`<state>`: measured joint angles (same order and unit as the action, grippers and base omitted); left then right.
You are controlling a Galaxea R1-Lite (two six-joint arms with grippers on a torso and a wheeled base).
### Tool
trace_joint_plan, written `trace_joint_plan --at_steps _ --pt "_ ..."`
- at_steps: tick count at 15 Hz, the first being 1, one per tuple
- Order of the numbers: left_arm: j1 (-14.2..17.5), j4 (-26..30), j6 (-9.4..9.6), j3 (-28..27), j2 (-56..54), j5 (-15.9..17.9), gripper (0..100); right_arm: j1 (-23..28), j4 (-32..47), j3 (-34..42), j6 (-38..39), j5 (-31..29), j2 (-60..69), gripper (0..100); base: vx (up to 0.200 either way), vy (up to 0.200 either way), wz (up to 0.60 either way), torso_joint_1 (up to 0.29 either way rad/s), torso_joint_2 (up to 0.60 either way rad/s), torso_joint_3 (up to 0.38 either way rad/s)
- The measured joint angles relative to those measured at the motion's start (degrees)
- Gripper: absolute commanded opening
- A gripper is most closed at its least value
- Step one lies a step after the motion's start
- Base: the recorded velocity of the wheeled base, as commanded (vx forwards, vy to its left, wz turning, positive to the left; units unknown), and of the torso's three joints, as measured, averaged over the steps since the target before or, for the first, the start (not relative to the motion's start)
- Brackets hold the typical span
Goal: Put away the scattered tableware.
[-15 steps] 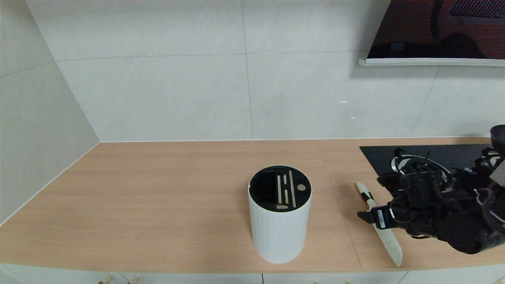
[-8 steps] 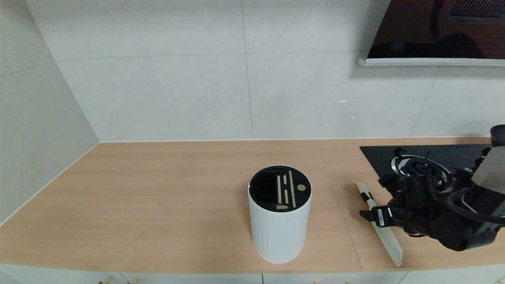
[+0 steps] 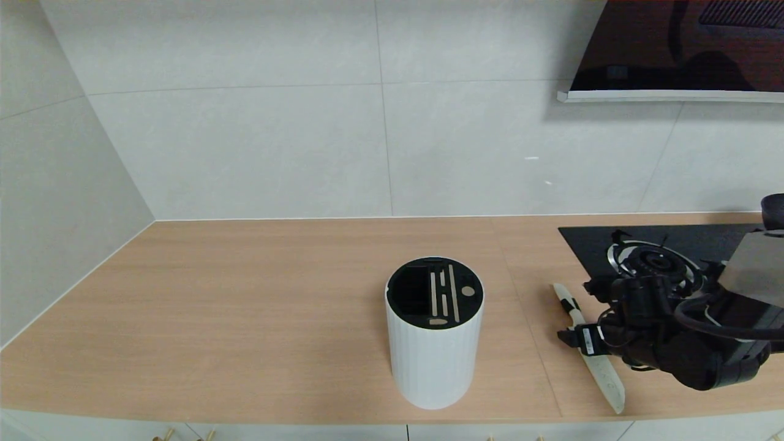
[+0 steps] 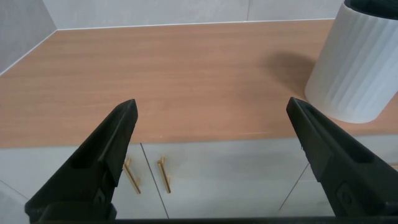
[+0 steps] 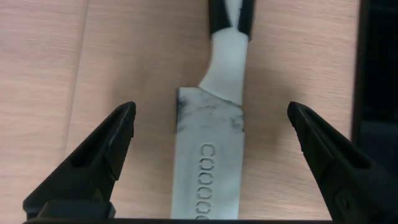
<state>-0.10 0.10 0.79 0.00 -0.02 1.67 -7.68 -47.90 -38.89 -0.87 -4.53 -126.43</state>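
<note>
Wooden countertop [image 3: 257,318] beneath a tiled wall, with the one loose piece of tableware, a knife [image 3: 593,358], lying flat on it between the white cylindrical holder [image 3: 434,343] and the black hob [image 3: 649,245]. Its black-and-white handle points toward the wall and its pale, speckled blade toward the counter's front edge. In the right wrist view the knife [image 5: 211,162] runs lengthwise down the gap of the right gripper [image 5: 211,171], whose jaws are spread wide to either side of the blade just below the handle, apart from it. From the head view this gripper [image 3: 603,335] hangs low over the knife's middle. The knife is probably stiff, thin and fairly light; its smooth blade lies flush with the wood and offers little to pinch, so the thicker handle, or the neck where it meets the blade, looks like the safer hold. A grip there would also leave the blade free for one of the slots in the holder's black top. The left gripper [image 4: 211,162], likewise spread wide and empty, sits off the counter's front edge, well to the left of the holder.
</note>
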Motion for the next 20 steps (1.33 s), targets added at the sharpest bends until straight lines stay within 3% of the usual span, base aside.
trace_joint_plan --at_steps 5,6,20 --pt "0.0 0.0 0.0 0.0 0.0 -0.01 100 -0.02 0.0 -0.13 -0.02 -0.24 -0.41 100 0.0 0.0 0.0 0.0 0.0 0.0" --pt "0.0 0.0 -0.01 0.0 0.0 -0.01 100 -0.02 0.02 -0.13 -0.04 -0.24 -0.45 0 0.0 0.0 0.0 0.0 0.0 0.0" --pt "0.02 -0.05 0.1 0.0 0.0 -0.01 100 -0.09 0.17 0.13 0.02 -0.28 1.01 0 0.0 0.0 0.0 0.0 0.0 0.0"
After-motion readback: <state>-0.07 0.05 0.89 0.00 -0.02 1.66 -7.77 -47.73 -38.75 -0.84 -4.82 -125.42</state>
